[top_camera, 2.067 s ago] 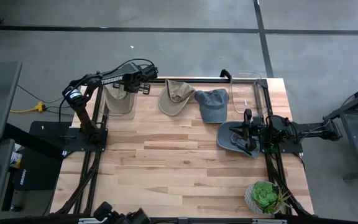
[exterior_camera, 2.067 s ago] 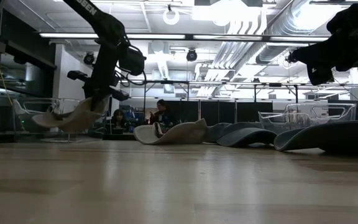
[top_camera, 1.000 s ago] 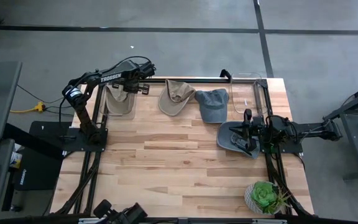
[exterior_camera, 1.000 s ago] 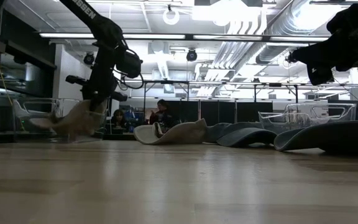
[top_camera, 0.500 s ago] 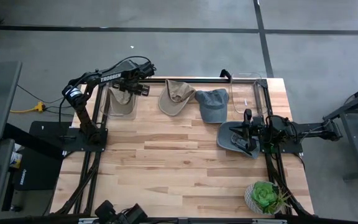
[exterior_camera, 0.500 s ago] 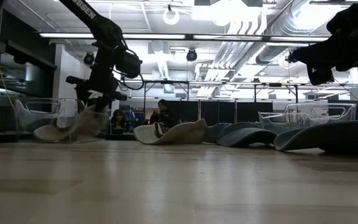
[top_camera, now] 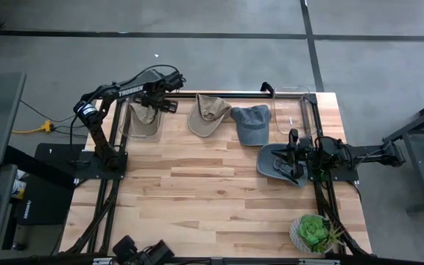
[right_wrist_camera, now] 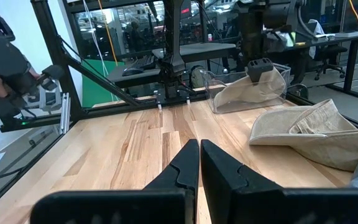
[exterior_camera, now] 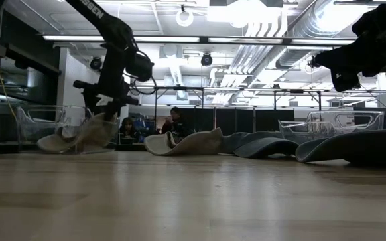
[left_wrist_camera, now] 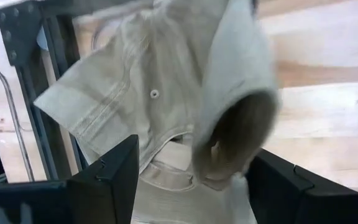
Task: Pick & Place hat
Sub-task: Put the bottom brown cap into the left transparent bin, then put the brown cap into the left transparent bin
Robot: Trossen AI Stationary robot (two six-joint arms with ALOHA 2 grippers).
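A beige hat (top_camera: 144, 121) lies crumpled in a clear bin (top_camera: 126, 125) at the table's far left corner, brim and crown resting on the bin's floor (exterior_camera: 79, 137). My left gripper (left_wrist_camera: 194, 162) hangs open just above it, one finger on each side of the hat's raised fold (left_wrist_camera: 235, 124). A second beige hat (top_camera: 208, 112), a blue-grey cap (top_camera: 250, 124) and a grey hat (top_camera: 274, 163) lie on the table. My right gripper (right_wrist_camera: 199, 163) is shut and hovers high over the grey hat (exterior_camera: 354, 147). My left gripper points down over the hat's raised fold (left_wrist_camera: 229, 143), which stands up between its spread fingers (left_wrist_camera: 114, 177). I cannot tell whether the fingers touch the cloth. The hat rests on the bin floor.
A second clear bin (top_camera: 293, 110) stands at the far right corner. A potted plant (top_camera: 313, 232) sits near the front right edge. Black frame rails (top_camera: 109, 147) run along both table sides. People sit in the room beyond the table (exterior_camera: 173, 120).
My left gripper has opened and let go of the beige hat. The hat, which hung below the fingers a second ago, has dropped and settled on the bin floor. The gripper has stayed at about the same height above it.
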